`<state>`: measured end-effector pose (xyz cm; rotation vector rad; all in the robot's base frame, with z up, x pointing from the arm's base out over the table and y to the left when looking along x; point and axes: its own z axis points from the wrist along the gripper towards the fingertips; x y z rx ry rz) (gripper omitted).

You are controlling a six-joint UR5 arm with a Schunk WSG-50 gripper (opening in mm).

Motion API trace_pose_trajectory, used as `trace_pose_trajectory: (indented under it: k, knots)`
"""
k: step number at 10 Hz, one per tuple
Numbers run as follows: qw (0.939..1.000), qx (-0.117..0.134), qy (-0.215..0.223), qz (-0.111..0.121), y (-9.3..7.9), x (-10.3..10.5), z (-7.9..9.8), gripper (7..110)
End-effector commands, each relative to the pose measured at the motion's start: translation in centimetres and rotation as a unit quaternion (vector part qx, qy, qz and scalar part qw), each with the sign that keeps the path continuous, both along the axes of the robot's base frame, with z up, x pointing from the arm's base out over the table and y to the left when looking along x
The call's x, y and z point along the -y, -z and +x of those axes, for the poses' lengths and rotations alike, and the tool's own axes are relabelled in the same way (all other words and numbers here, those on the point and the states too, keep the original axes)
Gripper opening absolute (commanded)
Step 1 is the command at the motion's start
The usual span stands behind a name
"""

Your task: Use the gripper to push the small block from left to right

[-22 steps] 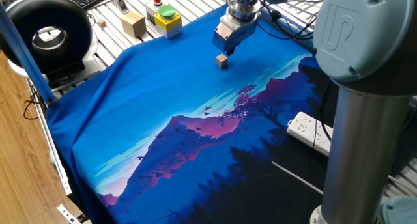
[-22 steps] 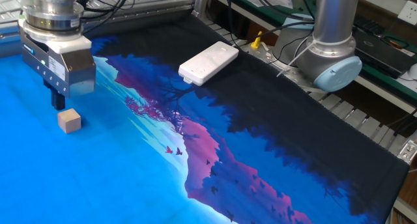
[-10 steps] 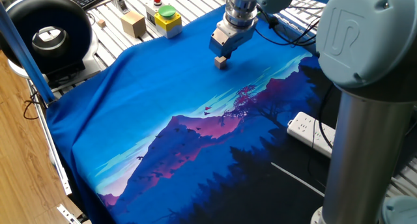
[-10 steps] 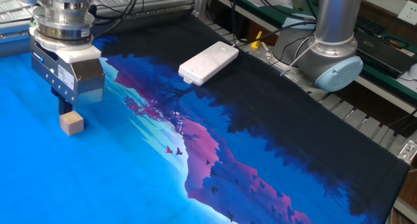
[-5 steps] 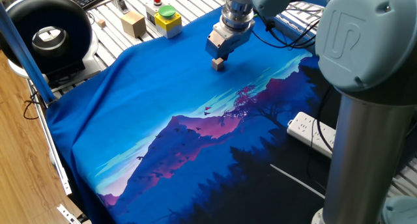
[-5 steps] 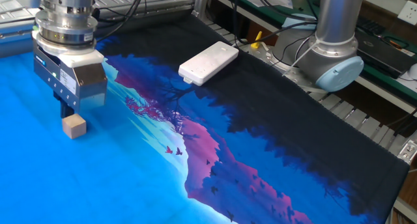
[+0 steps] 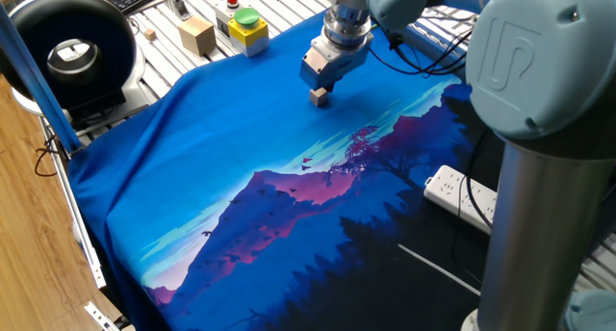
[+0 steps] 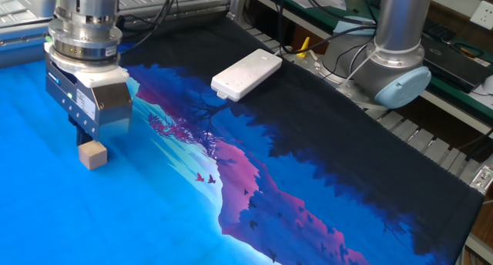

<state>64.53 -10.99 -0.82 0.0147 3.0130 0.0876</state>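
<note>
The gripper stands low over the blue cloth, its fingers together and holding nothing, touching the small block from behind. Far left sit a larger wooden block and a yellow button box; a white power strip lies well apart.

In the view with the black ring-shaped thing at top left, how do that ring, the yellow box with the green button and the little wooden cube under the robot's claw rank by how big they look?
Largest to smallest:
1. The black ring, though it sits nearest this camera.
2. The yellow box.
3. The small block, just below the gripper.
</note>
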Motion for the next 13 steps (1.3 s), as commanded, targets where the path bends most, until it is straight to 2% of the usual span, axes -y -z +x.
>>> trace_pose_trajectory:
  k: [1,4,9,13]
  knots:
    - [0.9999,0.002,0.014,0.003,-0.2,-1.2,0.0,7]
    - [0.9998,0.001,0.02,0.006,-0.7,-2.3,-0.3,7]
    - [0.9995,0.006,0.03,0.011,-0.4,-3.7,-0.4,7]
    - [0.9989,0.007,0.044,0.011,-0.6,-5.8,-0.5,7]
